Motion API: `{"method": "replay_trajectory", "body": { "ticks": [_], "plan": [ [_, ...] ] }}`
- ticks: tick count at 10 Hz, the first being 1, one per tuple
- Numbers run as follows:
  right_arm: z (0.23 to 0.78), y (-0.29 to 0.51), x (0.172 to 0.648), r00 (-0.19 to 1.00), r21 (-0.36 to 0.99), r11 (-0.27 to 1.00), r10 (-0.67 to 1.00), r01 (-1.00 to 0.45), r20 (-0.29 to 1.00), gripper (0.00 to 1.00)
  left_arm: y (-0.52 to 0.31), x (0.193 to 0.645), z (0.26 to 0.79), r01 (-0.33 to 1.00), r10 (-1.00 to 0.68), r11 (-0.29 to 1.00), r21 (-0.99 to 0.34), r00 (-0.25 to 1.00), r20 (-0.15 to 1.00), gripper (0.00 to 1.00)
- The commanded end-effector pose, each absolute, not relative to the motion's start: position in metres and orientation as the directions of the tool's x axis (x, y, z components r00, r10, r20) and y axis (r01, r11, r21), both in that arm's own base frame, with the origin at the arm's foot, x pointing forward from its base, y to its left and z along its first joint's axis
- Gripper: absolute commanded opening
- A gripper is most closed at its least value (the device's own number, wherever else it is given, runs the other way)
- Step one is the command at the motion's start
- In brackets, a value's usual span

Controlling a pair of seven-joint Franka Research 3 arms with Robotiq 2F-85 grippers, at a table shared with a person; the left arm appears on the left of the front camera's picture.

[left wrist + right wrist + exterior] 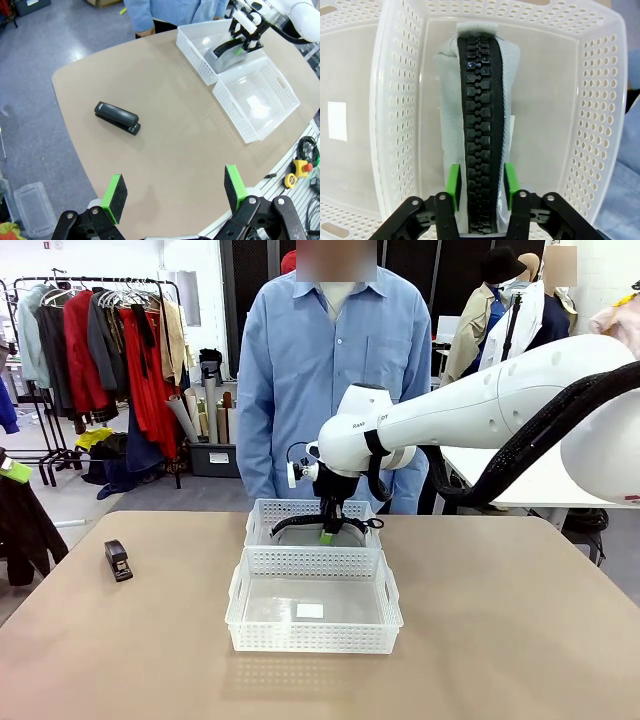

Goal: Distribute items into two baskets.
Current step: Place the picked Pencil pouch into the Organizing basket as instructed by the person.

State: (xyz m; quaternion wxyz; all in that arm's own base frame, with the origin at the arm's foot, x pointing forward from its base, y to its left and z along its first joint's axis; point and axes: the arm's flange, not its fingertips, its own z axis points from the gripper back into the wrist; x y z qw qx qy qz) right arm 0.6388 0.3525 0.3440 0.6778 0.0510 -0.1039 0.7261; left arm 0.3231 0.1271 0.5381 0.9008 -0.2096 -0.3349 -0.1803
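Right hand clenched on bag in far basket; best lower it flat before letting go; left hand released.

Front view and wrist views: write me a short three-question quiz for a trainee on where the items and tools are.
1. Where does the stapler lie?
2. True or false: the waist bag is inside the near basket.
3. The right tool is: A open; B shut on the waist bag; C shut on the stapler.

Key:
1. On the table, outside both baskets.
2. False; it is in the far basket.
3. B.
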Motion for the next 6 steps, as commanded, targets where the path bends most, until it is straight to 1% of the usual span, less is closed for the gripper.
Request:
{"method": "replay_trajectory", "body": {
  "ticks": [1, 2, 4, 6],
  "plan": [
    [0.353, 0.354, 0.643, -0.092, -0.087, -0.076, 0.976, -0.993, 0.197, 1.00, 0.127, 0.322, 0.539, 0.468, -0.184, 0.845, -0.258, 0.708, 0.681, 1.00],
    [0.360, 0.352, 0.642, -0.100, -0.089, -0.084, 0.975, -0.992, 0.200, 1.00, 0.127, 0.322, 0.539, 0.468, -0.184, 0.845, -0.258, 0.708, 0.681, 1.00],
    [0.383, 0.347, 0.641, -0.128, -0.026, -0.125, 0.975, -0.992, 0.182, 1.00, 0.127, 0.322, 0.539, 0.468, -0.184, 0.845, -0.258, 0.708, 0.681, 1.00],
    [0.407, 0.339, 0.635, -0.136, -0.033, -0.132, 0.969, -0.991, 0.204, 1.00, 0.127, 0.322, 0.539, 0.468, -0.184, 0.845, -0.258, 0.708, 0.681, 1.00]
  ]
}}
